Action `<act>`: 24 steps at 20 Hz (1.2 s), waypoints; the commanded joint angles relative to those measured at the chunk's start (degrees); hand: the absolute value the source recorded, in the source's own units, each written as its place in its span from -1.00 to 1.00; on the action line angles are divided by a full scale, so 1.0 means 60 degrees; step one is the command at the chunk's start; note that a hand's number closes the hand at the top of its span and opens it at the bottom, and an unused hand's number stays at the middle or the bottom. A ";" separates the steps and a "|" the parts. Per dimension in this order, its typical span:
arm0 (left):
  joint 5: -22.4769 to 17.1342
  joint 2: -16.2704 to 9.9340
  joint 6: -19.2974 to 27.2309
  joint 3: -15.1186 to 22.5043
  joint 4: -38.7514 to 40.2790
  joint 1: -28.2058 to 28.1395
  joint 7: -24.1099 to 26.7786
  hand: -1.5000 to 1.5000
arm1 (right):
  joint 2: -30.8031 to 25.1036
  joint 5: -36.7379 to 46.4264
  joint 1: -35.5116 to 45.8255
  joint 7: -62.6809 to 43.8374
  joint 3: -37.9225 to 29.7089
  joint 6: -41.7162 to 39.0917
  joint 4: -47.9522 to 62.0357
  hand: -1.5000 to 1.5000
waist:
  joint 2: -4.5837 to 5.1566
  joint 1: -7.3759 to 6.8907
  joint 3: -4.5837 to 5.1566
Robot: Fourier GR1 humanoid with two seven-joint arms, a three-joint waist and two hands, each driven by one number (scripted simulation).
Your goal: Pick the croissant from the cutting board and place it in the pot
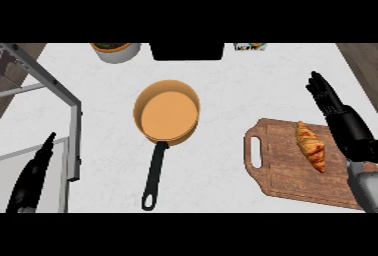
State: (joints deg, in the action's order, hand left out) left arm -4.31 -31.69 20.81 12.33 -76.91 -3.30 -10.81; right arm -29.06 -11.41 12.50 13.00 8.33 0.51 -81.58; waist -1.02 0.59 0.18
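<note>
Nothing moved yet.
Right hand (336, 112) spread, just right of croissant (311, 146) on board (284, 172); pot (167, 111) far left, unfilled.

white marbled counter (221, 75) fills most of the view — brown wood floor at the top corners, a grey metal frame (52, 82) on the left, and a black box (187, 51) along the back edge

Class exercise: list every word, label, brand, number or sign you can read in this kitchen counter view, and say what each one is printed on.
No text here can be read.
Small box at the counter's far edge: coloured markings, too small and blurred to read.
Croissant, cutting board, pot, white container: no print visible.
</note>
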 commanded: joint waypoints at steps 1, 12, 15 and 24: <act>-0.0060 0.0747 -0.0348 0.0172 0.0121 0.0384 0.0508 0.00 | -0.0205 0.0575 -0.0019 0.0161 -0.0027 -0.0243 0.0626 1.00 | 0.0182 -0.0097 -0.0028; -0.1912 0.1639 -0.2673 0.0771 -0.0736 0.0945 0.0822 0.00 | -0.0060 0.4328 -0.1469 0.2796 0.0494 0.4677 -0.0179 -1.00 | 0.0105 0.0336 -0.0069; -0.1449 0.2372 -0.2460 0.0975 0.0340 0.1781 0.1092 0.00 | 0.0096 0.4096 -0.1902 0.4094 0.0457 0.4591 -0.0439 -1.00 | 0.0183 0.0180 -0.0035; -0.1526 0.2225 -0.2975 0.0793 -0.0031 0.1642 0.0799 0.00 | -0.1194 0.6429 -0.2608 -0.3769 0.1397 0.2761 -0.4045 -1.00 | 0.0134 0.0041 0.0004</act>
State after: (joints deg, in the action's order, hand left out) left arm -13.61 -18.75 3.24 17.23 -77.31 5.62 -5.14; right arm -34.74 24.01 -2.28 4.30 15.58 21.15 -100.24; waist -0.23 1.01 0.19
